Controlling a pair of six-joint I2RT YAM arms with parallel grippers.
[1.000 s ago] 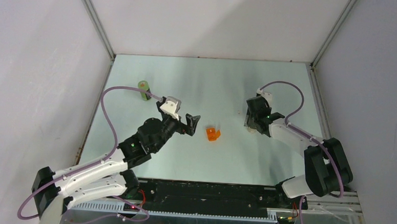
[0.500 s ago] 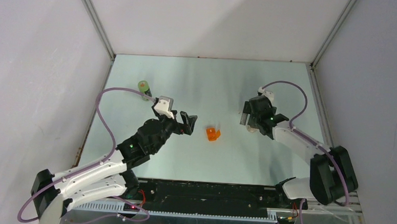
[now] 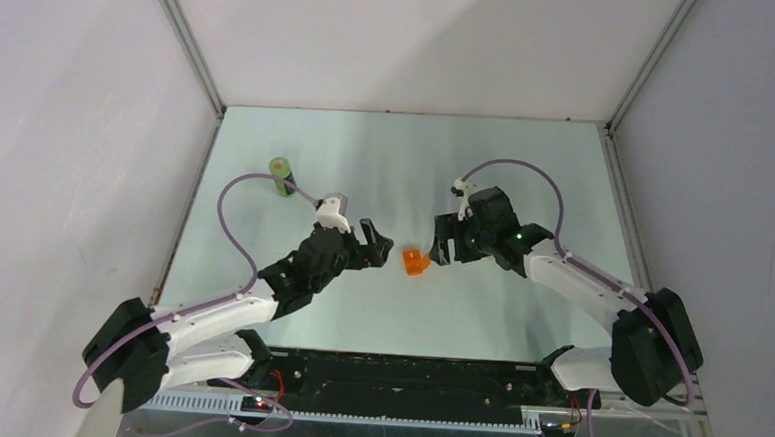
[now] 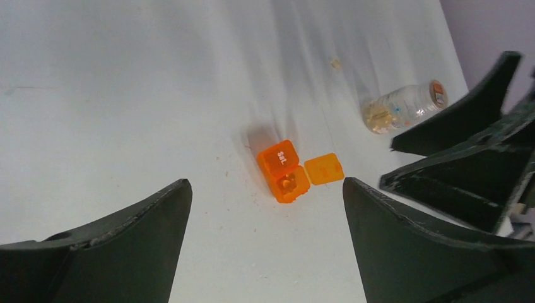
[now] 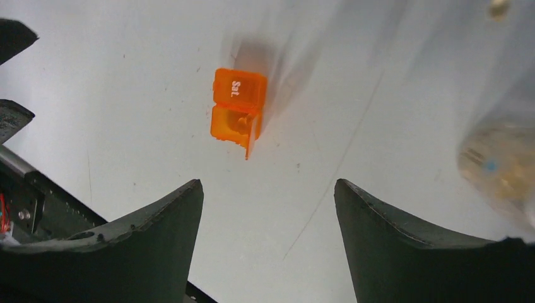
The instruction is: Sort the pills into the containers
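Flanking the mid-table orange box (image 3: 415,261) at nine and three o'clock, the left gripper (image 4: 266,182) and right gripper (image 5: 268,183) gape wide, both empty. One lid stands open and a pill (image 4: 336,63) lies loose on the table (image 3: 367,147), so sorting seems barely begun.

White arms (image 3: 208,314) with black joints (image 3: 647,342), black hands (image 3: 378,240) and purple cables (image 3: 511,165).

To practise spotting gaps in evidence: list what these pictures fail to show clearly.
Vial: right wrist view, blurred, cut off by the edge.
Bottle: top view, label too small to read.
Box: left wrist view, open recess contents too small.
Speck: left wrist view, too small to identify.
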